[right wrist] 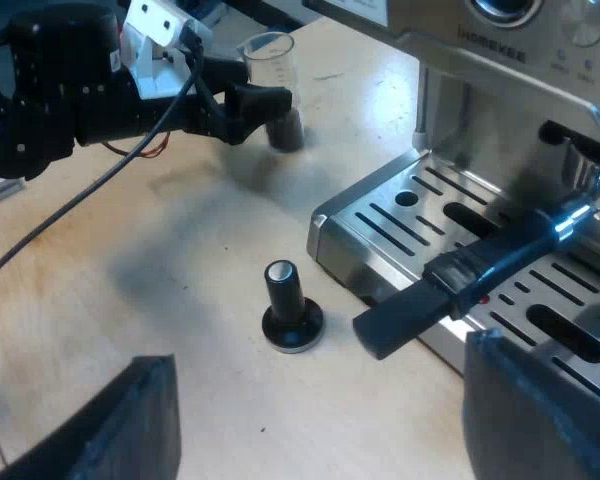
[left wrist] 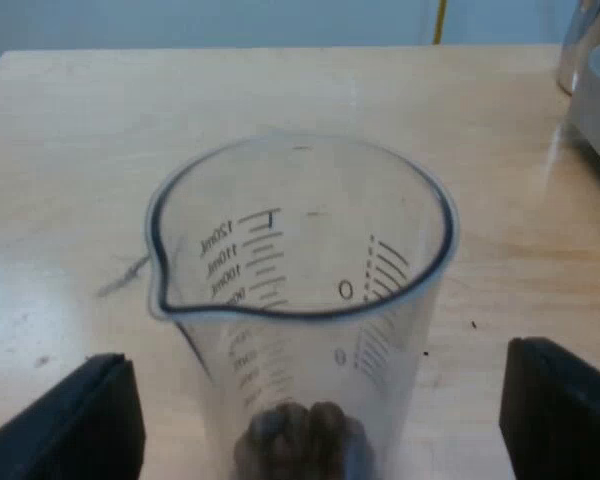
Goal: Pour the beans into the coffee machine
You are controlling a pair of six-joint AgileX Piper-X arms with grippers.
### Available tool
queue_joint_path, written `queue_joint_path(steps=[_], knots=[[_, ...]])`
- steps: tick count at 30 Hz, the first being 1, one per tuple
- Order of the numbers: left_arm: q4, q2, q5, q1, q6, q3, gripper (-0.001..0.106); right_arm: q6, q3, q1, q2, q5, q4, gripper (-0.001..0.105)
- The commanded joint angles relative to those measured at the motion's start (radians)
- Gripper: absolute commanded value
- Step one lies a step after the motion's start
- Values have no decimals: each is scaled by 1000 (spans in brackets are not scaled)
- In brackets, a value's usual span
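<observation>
A clear measuring glass (left wrist: 300, 290) with printed scale marks stands upright on the wooden table, with dark beans (left wrist: 300, 435) in its bottom. My left gripper (left wrist: 320, 425) is open, one black finger on each side of the glass and both apart from its wall. In the right wrist view the same glass (right wrist: 270, 55) stands to the left of the espresso machine (right wrist: 500, 90), with my left gripper (right wrist: 265, 105) at its base. My right gripper (right wrist: 330, 440) hangs open over the table near the machine's drip tray (right wrist: 400, 215), holding nothing.
A tamper with a black knob (right wrist: 290, 310) stands on the table close to the drip tray's corner. The metal holder's dark handle (right wrist: 470, 275) juts out from the machine's front over the tray. A metal edge of the machine (left wrist: 595, 90) is well away from the glass.
</observation>
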Motion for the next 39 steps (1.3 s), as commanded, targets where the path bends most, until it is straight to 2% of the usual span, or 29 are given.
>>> queue_joint_path(steps=[1, 19, 22, 24, 27, 29, 34, 39], knots=[[-11, 6, 5, -4, -12, -17, 80, -7, -9, 1, -8, 0, -16, 62], [0, 79, 6, -4, -12, -119, 78, -7, -9, 1, -8, 0, -16, 62], [0, 79, 6, -4, -12, -119, 66, -7, -9, 1, -8, 0, -16, 62], [0, 79, 6, -4, -12, -119, 50, -7, -9, 1, -8, 0, -16, 62], [0, 79, 6, -4, -12, -119, 37, -7, -9, 1, -8, 2, -16, 62], [0, 79, 6, -4, -12, -119, 32, -7, -9, 1, -8, 9, -16, 62], [0, 79, 11, -4, -16, -119, 31, -7, -9, 1, -8, 18, -16, 62], [9, 59, 11, -4, -50, -116, 31, -7, -9, 1, -8, 23, -16, 62]])
